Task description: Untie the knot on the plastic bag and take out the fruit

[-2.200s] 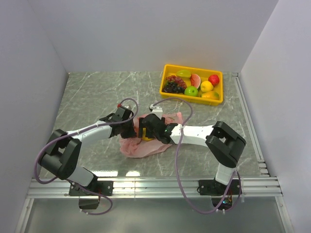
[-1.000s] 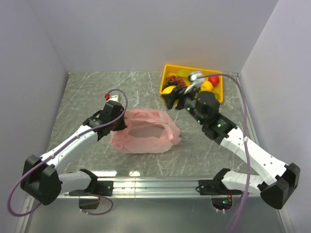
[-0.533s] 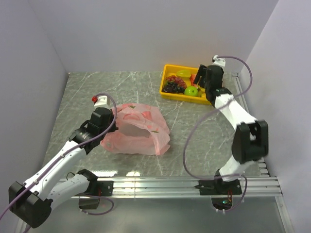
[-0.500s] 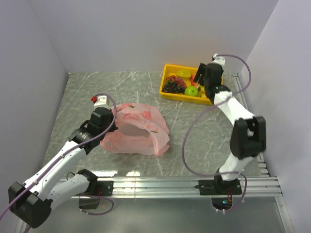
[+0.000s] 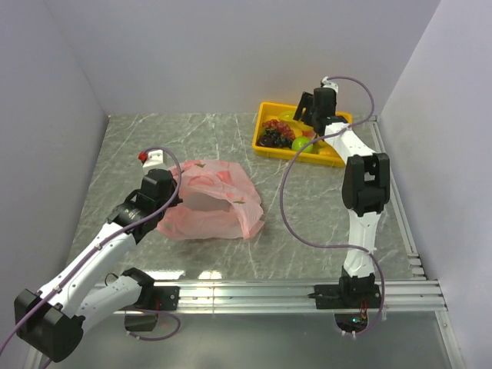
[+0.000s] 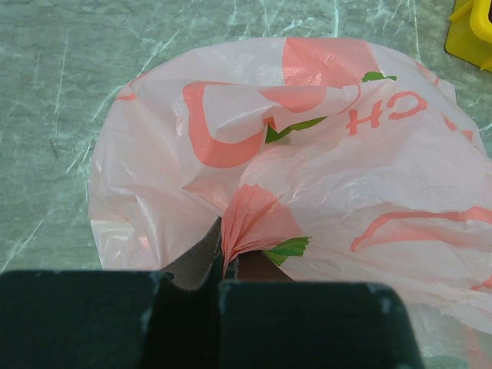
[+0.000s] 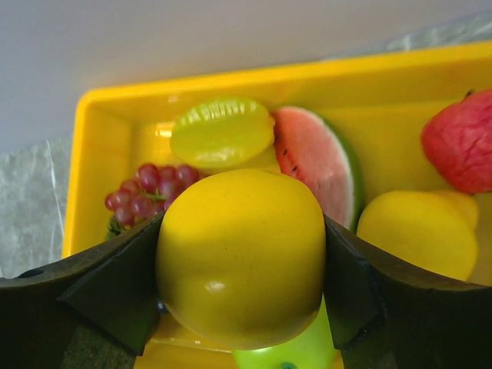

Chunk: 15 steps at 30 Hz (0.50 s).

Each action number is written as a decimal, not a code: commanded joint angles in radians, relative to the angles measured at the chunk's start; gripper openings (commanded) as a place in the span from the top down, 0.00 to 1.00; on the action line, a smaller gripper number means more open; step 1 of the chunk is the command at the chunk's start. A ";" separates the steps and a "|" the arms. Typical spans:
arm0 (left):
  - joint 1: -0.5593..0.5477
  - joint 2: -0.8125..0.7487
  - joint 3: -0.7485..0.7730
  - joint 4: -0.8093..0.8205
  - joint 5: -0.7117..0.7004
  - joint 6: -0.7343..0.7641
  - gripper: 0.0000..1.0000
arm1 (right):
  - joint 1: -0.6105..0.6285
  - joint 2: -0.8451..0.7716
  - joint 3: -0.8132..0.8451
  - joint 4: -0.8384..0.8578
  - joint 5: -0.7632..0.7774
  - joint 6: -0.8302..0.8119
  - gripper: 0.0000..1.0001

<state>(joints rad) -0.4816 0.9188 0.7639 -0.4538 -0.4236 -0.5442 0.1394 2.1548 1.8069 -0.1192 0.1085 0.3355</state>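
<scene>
The grey marbled worktop [image 5: 231, 138] carries everything. Over its middle-left part the pink plastic bag [image 5: 211, 200] is held up by the left gripper, hanging open, with darker pink print and small green marks on it. Well apart from it, at the far right of the worktop, the yellow tray [image 5: 332, 159] is placed. The left fingers [image 6: 307, 323] are seen at the near left edge of the bag. They are pressed together, and a gathered, pleated fold of the thin plastic is pinched between them, so that the film fans out from the grip. Whether this fold belongs to the knot cannot be told. The right fingers [image 7: 108, 292] are held over the tray and are spread rather wide, because a yellow round fruit [image 7: 240, 269] is clamped between them, touched on both sides. It cannot be told whether this fruit rests on anything. Behind it, inside the tray, a watermelon slice [image 7: 319, 173] is seen, with a red fruit [image 7: 461, 150] at the right edge and a lemon-like yellow fruit [image 7: 419, 231] below it. A dark red grape bunch [image 7: 146, 196] lies to the left. Just under the held fruit, a green fruit [image 7: 284, 355] is partly visible.
</scene>
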 commanded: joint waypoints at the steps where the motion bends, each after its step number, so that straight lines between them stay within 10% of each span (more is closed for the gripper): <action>1: 0.005 -0.008 0.011 0.020 -0.023 -0.017 0.99 | 0.003 0.011 0.060 -0.017 -0.059 0.020 0.17; 15: 0.081 -0.005 0.000 0.049 0.051 -0.043 0.99 | 0.005 -0.298 -0.133 0.009 -0.062 -0.012 0.12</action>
<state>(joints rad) -0.4328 0.9188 0.7631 -0.4511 -0.4053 -0.5610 0.1394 2.0506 1.7428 -0.1307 0.0334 0.3279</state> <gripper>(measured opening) 0.015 0.873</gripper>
